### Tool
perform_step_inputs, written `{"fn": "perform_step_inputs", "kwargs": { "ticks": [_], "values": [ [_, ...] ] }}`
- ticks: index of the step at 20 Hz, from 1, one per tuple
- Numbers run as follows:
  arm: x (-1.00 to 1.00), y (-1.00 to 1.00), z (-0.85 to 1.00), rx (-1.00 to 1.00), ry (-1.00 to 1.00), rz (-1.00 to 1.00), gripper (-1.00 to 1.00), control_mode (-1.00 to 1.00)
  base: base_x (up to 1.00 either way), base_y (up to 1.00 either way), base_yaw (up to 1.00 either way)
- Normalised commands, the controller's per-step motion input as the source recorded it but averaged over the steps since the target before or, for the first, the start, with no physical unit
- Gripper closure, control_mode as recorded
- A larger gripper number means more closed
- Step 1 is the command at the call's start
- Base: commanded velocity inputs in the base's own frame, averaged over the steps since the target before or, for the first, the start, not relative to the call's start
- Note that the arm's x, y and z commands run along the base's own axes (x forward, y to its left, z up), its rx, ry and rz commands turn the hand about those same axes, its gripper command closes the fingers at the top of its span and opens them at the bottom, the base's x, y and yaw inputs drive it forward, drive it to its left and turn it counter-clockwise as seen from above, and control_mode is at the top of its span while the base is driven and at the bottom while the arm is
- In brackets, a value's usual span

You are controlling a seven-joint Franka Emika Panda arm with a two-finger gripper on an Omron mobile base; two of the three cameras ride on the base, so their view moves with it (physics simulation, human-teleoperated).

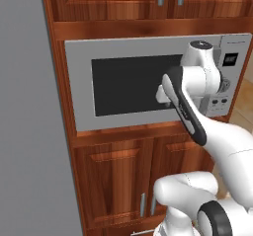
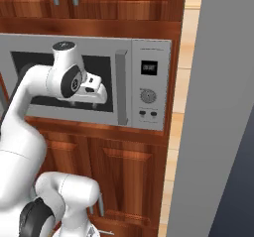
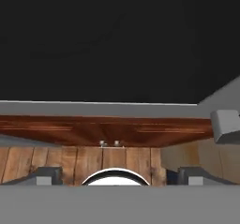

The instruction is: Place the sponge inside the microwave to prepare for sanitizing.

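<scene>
The grey microwave (image 1: 79, 82) sits built into the wooden cabinets, its dark window door (image 2: 30, 62) shut. Its vertical handle (image 2: 120, 87) runs beside the control panel (image 2: 149, 82), which has a display and a knob. My gripper (image 2: 101, 94) hovers close in front of the door window, just left of the handle, and also appears in the left base view (image 1: 160, 94). In the hand view my gripper (image 3: 120, 176) is open, its fingertips (image 3: 44, 175) wide apart with nothing between them; the handle's lower end (image 3: 225, 124) is at the right. The sponge is out of view.
A tall grey fridge wall (image 1: 29, 131) stands left of the microwave column, and a grey panel (image 2: 218, 132) stands to its right. Wooden cabinet doors (image 1: 118, 180) lie below the microwave and more (image 1: 113, 0) above it.
</scene>
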Motion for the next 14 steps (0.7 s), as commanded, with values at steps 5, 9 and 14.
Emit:
{"fn": "perform_step_inputs", "kwargs": {
  "ticks": [5, 9, 14],
  "values": [
    [-0.04, -0.53, 0.00, -0.03, -0.32, -0.19, -1.00, -1.00, 0.00, 0.00, 0.00],
    [-0.01, -0.68, 0.00, 0.00, -0.17, -0.13, -1.00, -1.00, 0.00, 0.00, 0.00],
    [-0.01, -0.60, 0.06, 0.00, -0.02, -0.08, -1.00, -1.00, 0.00, 0.00, 0.00]
  ]
}}
